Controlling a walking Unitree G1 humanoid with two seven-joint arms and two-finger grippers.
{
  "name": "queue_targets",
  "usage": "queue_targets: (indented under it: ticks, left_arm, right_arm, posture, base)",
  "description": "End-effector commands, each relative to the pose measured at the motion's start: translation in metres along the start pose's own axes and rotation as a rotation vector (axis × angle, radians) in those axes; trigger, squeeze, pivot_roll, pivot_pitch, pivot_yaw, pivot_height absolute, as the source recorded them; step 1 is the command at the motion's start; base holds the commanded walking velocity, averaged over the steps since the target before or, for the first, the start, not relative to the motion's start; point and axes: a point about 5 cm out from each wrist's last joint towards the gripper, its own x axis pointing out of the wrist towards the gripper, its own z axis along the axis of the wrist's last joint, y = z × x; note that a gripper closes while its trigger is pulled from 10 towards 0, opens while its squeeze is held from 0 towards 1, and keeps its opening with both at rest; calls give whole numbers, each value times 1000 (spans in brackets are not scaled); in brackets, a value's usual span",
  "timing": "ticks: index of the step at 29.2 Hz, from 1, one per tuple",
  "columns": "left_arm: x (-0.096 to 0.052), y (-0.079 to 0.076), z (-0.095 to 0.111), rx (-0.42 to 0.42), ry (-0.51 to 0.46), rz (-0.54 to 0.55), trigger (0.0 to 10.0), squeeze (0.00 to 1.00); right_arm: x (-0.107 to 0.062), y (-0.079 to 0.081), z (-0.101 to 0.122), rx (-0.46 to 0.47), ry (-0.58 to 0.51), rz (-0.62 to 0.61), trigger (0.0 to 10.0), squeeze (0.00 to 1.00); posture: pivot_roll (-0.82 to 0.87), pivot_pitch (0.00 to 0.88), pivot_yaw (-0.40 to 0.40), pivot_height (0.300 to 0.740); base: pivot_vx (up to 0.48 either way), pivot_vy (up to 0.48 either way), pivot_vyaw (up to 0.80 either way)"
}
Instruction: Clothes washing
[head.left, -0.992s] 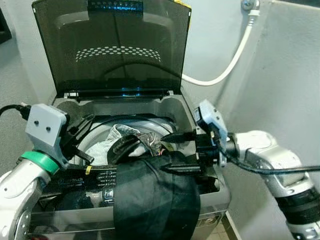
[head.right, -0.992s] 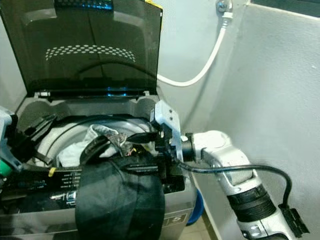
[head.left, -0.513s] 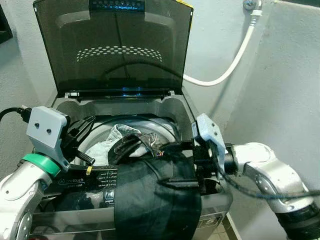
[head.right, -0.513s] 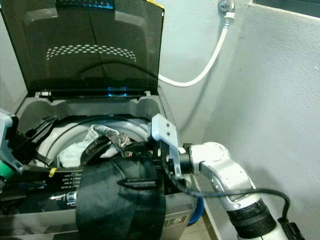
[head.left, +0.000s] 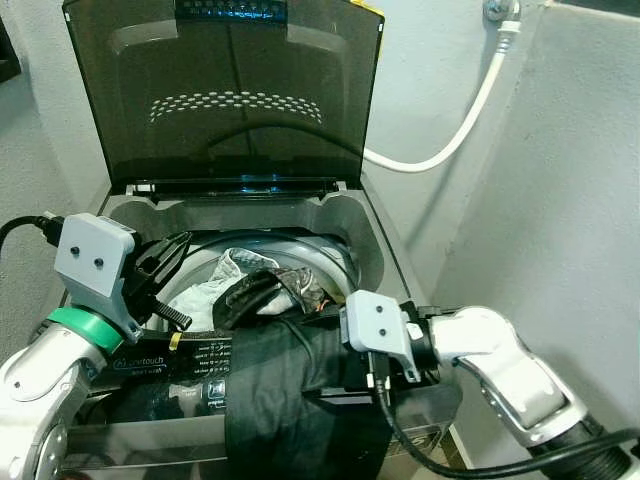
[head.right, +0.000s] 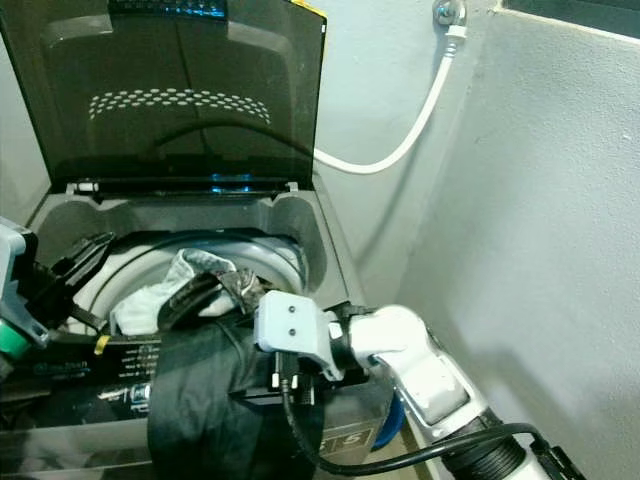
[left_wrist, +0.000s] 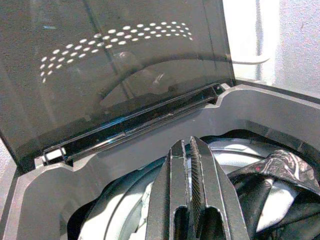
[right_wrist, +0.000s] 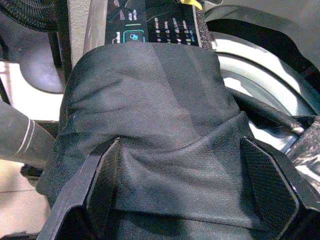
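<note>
Straddling the black garment (head.left: 300, 390) draped over the washer (head.left: 400, 265) front, lower centre, the right hand (right_wrist: 182, 182), spread, has swung down onto it; left hand (left_wrist: 190, 190), pressed together, hovers over the drum, loading unfinished.

Laundry corner of a home, judging by the fittings. Top-loading washing machine (head.left: 300, 215) pushed against plain grey plastered walls (head.left: 560, 200), its smoked translucent lid (head.left: 225, 95) raised and a blue-lit display strip along the lid's upper edge. White inlet hose (head.left: 470, 125) curving down from a wall tap (head.left: 498, 10) to the back of the machine. Steel drum (left_wrist: 235, 150) with mixed clothes inside and a black garment (head.left: 300, 400) draped over the front control panel (right_wrist: 155, 25). Pale tiled floor at the machine's foot.
</note>
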Motion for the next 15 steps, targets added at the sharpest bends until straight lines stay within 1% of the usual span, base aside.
queue_targets:
  ticks: [1,2,3,4,5,6,7,9,10,12,15]
  left_arm:
    - [0,-6,0,-17,-6,-24,10000,0]
    - [0,-6,0,-17,-6,-24,10000,0]
    - [0,-7,0,-19,-6,-27,10000,0]
    - [0,-7,0,-19,-6,-27,10000,0]
    - [0,-7,0,-21,-5,-30,10000,0]
    - [0,-7,0,-21,-5,-30,10000,0]
    - [0,-8,-1,-29,-3,-41,10000,0]
    - [0,-8,-1,-29,-3,-41,10000,0]
    - [-1,-9,-1,-37,2,-55,10000,0]
    - [-1,-9,-1,-37,2,-55,10000,0]
    - [-2,-12,-3,-46,14,-77,10000,0]
  right_arm:
    - [7,9,-15,32,71,47,10000,0]
    - [7,9,-15,32,71,47,10000,0]
    - [7,10,-18,63,87,62,10000,0]
    - [7,10,-18,63,87,62,10000,0]
    - [8,11,-20,82,97,71,4471,0]
    - [8,11,-20,82,97,71,4471,0]
    - [8,12,-22,103,107,83,2392,0]
    - [8,12,-22,103,107,83,2392,0]
    - [7,13,-23,122,117,100,0,0]
    - [7,13,-23,122,117,100,0,0]
    - [6,16,-25,155,135,137,0,0]
  posture:
    - [46,28,1,740]
    - [46,28,1,740]
    - [46,28,1,740]
    - [46,28,1,740]
    - [47,28,1,740]
    - [47,28,1,740]
    - [48,27,1,740]
    - [48,27,1,740]
    - [48,27,1,740]
    - [48,27,1,740]
    - [49,27,0,740]
  base:
    - [0,0,0]
    - [0,0,0]
    - [0,0,0]
    - [0,0,0]
    - [0,0,0]
    - [0,0,0]
    - [0,0,0]
    - [0,0,0]
    - [0,0,0]
    - [0,0,0]
    - [0,0,0]
